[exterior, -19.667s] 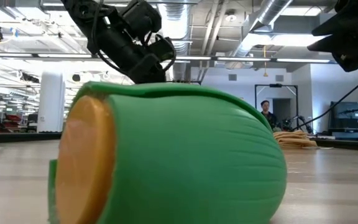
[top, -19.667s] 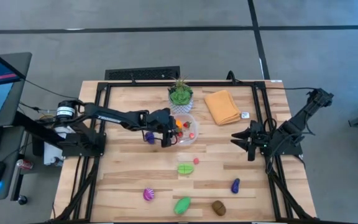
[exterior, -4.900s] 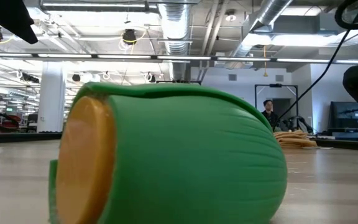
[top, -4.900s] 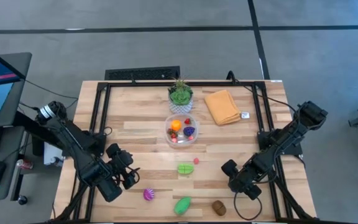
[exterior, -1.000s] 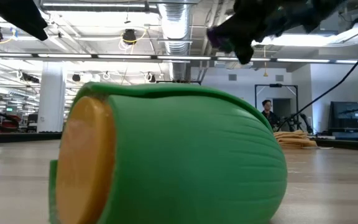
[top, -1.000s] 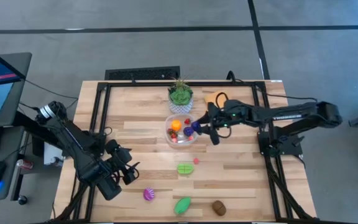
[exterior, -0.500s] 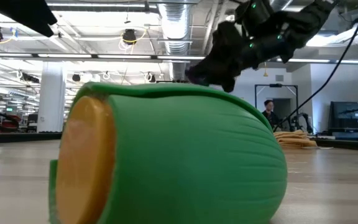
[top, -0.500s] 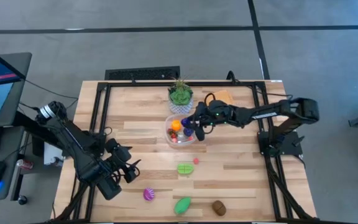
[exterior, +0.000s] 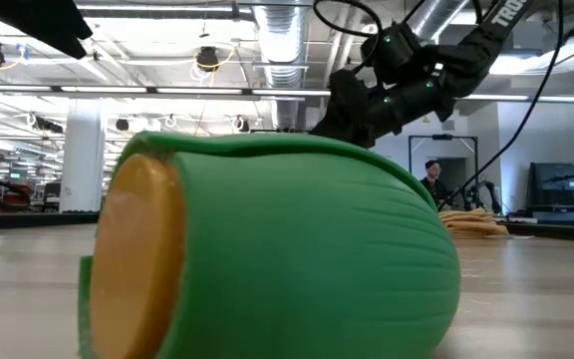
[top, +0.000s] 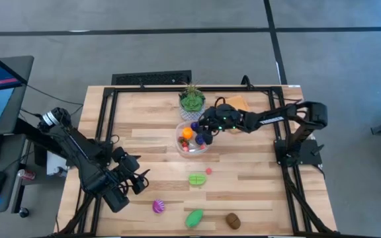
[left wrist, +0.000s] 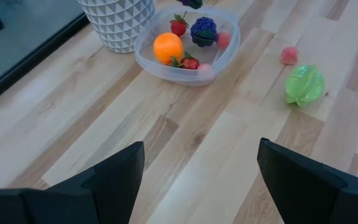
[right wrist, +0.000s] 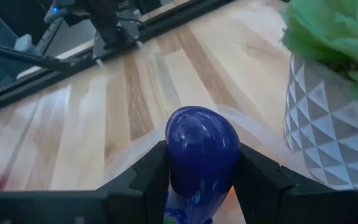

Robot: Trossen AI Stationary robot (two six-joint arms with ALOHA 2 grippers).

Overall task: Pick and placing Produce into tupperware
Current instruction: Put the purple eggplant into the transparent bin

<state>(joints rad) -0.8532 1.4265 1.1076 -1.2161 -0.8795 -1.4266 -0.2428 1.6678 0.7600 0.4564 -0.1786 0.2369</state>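
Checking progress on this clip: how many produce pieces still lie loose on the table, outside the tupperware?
5: a green piece with a small pink one beside it mid-table, and a pink striped piece, a green piece and a brown piece along the near edge. None seem hidden.

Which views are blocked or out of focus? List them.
Low view: a green toy vegetable right at the lens fills the frame, hiding most of the table. Right wrist view: the purple eggplant between the right gripper's fingers hides the tupperware, and the plant pot looks soft. High and left wrist views: unobstructed.
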